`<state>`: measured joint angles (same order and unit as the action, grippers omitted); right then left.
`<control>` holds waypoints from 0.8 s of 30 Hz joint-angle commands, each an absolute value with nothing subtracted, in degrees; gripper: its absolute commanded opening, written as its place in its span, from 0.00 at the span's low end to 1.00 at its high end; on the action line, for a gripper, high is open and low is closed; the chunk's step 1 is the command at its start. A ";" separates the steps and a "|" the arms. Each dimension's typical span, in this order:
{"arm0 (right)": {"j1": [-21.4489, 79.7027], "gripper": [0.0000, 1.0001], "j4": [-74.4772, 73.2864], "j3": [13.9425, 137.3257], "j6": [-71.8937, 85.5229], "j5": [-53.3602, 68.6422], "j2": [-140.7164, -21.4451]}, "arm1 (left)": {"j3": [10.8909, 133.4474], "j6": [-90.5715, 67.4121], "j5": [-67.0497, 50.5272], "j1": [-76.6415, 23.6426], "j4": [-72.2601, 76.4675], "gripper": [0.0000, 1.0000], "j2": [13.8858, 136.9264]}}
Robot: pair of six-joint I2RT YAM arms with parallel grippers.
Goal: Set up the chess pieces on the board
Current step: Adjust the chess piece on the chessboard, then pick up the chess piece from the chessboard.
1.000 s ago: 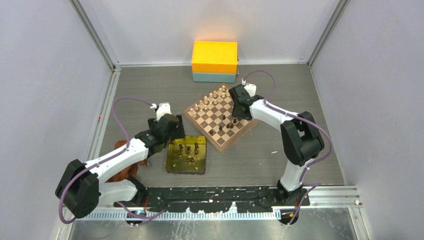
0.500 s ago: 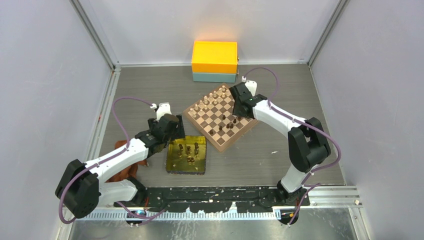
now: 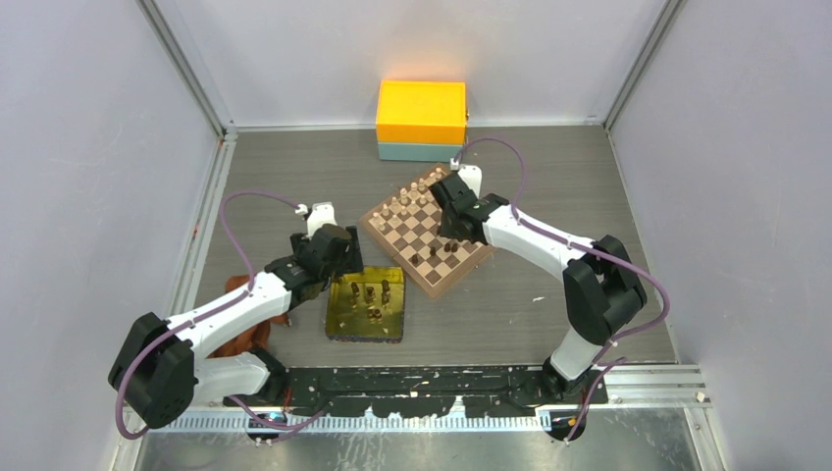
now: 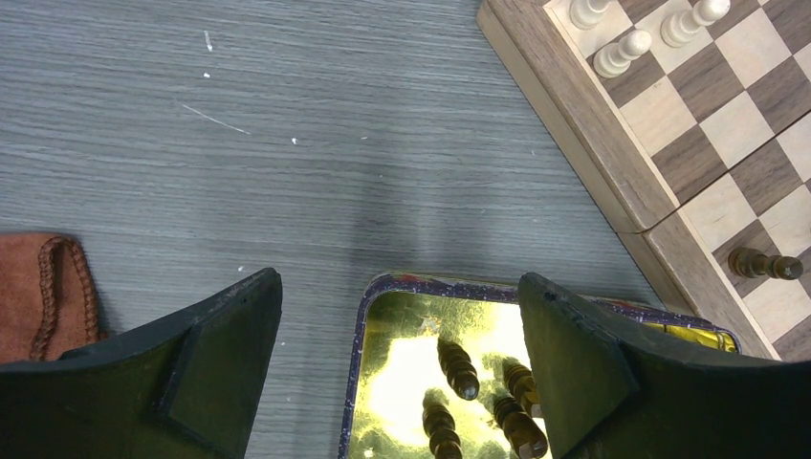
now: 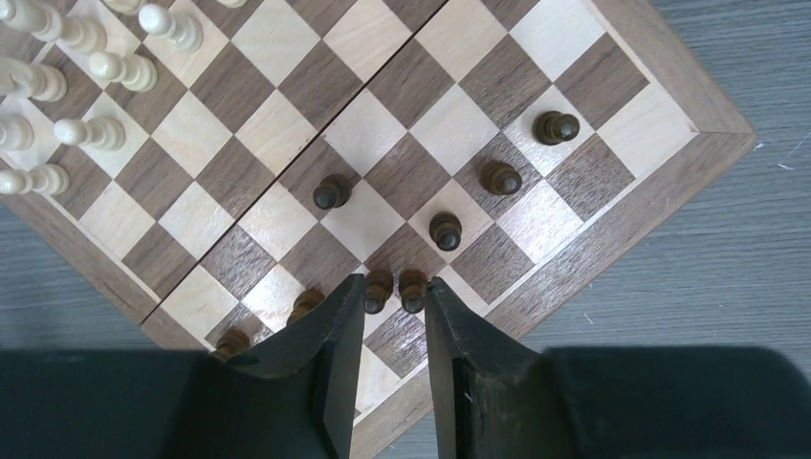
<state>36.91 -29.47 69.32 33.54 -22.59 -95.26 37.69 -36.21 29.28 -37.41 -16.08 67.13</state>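
The board (image 3: 438, 286) lies diagonally at mid-table, its tan border (image 5: 669, 88) showing in the right wrist view. Several dark chess pieces (image 5: 445, 230) stand near its close corner. My right gripper (image 5: 394, 287) hovers over the board's middle, open with a narrow gap and nothing between the fingers. Two dark pieces (image 5: 379, 290) stand side by side just past its tips. More dark pieces (image 4: 459, 368) stand in the gold tray (image 4: 359, 344). My left gripper (image 4: 399, 282) hangs wide open above the tray's far edge (image 3: 338, 257).
Pale chessmen (image 5: 86, 86) line the board's far-left side (image 3: 407, 201). An orange box on a teal base (image 3: 421, 113) sits at the back wall. A brown pouch (image 4: 43, 287) lies left of the tray. Grey walls enclose the table.
My right gripper has moved left across the board toward its middle, and its jaws have narrowed. The left arm has not moved.
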 commanded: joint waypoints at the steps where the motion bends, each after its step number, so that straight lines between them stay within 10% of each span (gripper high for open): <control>1: 38.29 0.35 -29.83 70.62 33.39 -23.64 -94.30 | 37.53 -37.35 29.62 -37.60 -13.71 0.93 65.66; 24: 39.35 0.34 -29.91 71.44 31.73 -22.45 -98.73 | 37.88 -36.91 30.06 -37.58 -13.99 0.93 65.53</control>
